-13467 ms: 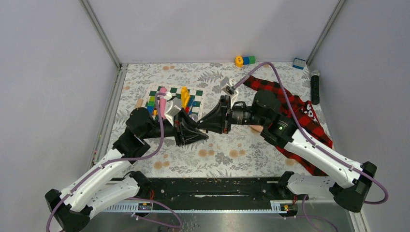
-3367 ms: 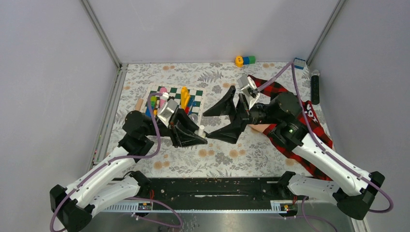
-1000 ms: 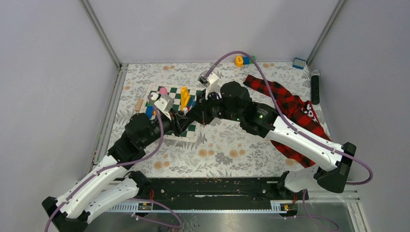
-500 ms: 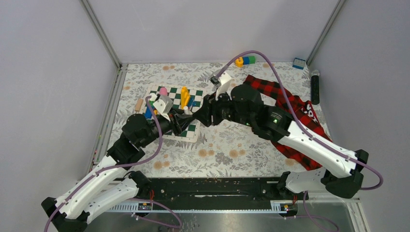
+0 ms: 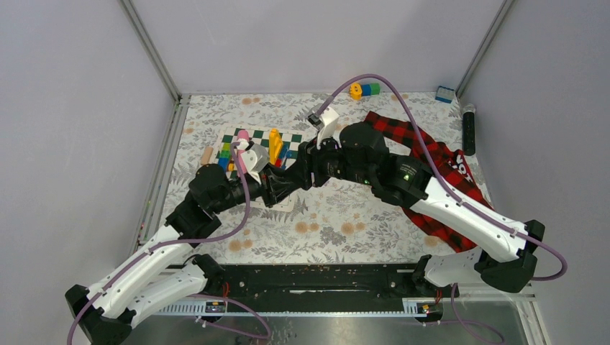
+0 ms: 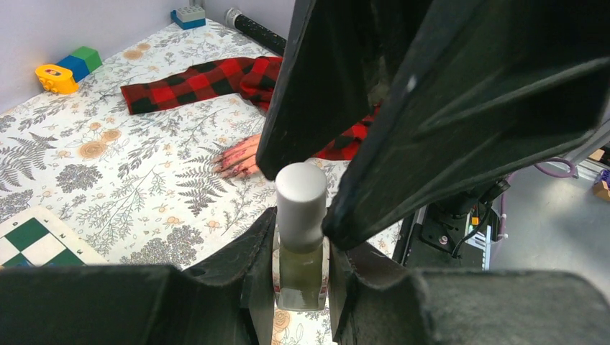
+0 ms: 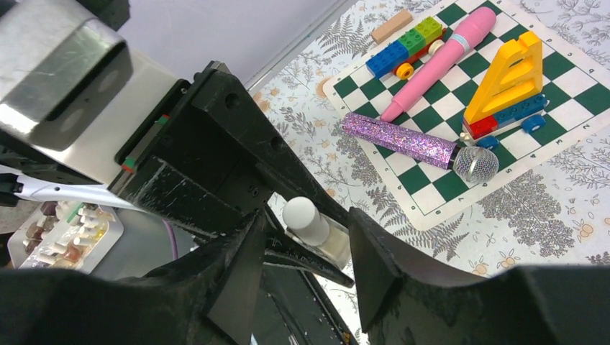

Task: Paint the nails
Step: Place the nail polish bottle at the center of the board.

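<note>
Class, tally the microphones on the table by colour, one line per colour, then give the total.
Pink microphone: 1
Purple microphone: 1
Black microphone: 1
Total: 3

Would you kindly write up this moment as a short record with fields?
Left gripper: shut on polish bottle
Bottle cap: white, on the bottle
Right gripper: open, jaws either side of the cap
Dummy hand: flat on the floral cloth, apart from both grippers
Nails: reddish-pink
Sleeve: red-and-black plaid
</note>
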`<state>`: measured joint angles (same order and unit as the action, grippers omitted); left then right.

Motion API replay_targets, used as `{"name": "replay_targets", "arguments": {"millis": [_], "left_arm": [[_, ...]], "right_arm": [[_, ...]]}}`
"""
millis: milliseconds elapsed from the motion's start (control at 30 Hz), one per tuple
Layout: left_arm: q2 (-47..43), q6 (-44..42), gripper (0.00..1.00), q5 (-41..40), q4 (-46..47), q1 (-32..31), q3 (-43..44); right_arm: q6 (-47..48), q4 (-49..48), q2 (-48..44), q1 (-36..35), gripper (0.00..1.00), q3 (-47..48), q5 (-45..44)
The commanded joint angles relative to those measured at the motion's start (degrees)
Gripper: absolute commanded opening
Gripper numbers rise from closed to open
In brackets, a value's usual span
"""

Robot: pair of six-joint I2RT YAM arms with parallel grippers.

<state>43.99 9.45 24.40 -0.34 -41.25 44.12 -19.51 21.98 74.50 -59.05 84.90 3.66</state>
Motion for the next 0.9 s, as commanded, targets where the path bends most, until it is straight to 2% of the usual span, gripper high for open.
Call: {"name": "replay_targets", "arguments": {"millis": [0,167,333,400,467,533,567,700,733,767,800,867], "left_arm": [[0.2,-0.6,0.00,2.3,3.5,-0.2,3.0],[0.4,-0.7,0.00,1.4,3.3,-0.3,3.0],[1.1,-0.6,0.00,1.3,3.0,-0.2,3.2],[1.5,-0.5,0.00,1.1,2.6,-0.2,3.4],[1.6,-0.6,0.02,0.8,2.5,-0.2,3.3],[1.4,-0.6,0.14,0.3,2.5,-0.2,3.3],[1.4,-0.5,0.24,0.1,2.5,-0.2,3.2],[1.1,-0.7,0.63,-1.0,1.8,-0.1,3.6],[0.8,-0.7,0.77,-1.9,1.6,-0.2,3.6],[0.5,-0.8,0.88,-2.9,1.3,-0.2,3.7],[0.3,-1.2,0.94,-3.8,0.6,-0.2,3.7],[0.0,-1.9,0.96,-6.0,-2.9,-0.2,4.5]], "right_arm": [[0.7,0.8,1.2,-0.5,0.50,3.3,0.3],[2.2,2.8,2.4,-0.6,0.41,4.0,-2.6],[3.4,3.5,3.5,-0.6,0.36,4.5,-3.0],[3.8,4.0,4.0,-0.7,0.28,4.7,-3.4],[4.4,4.5,4.1,-0.7,0.15,4.7,-5.8],[4.9,4.7,4.1,-0.6,0.02,4.6,-7.0],[5.2,4.8,3.9,-0.7,0.00,4.5,-7.8],[6.7,4.5,2.9,-0.6,0.00,2.6,-12.5],[7.4,4.2,2.5,-0.6,0.00,1.6,-14.5],[8.0,4.0,2.0,-0.7,0.00,0.6,-17.1],[8.3,3.7,1.4,-0.7,0.00,-0.5,-19.9],[9.2,2.4,0.1,-0.5,0.00,-3.6,-26.4]]}}
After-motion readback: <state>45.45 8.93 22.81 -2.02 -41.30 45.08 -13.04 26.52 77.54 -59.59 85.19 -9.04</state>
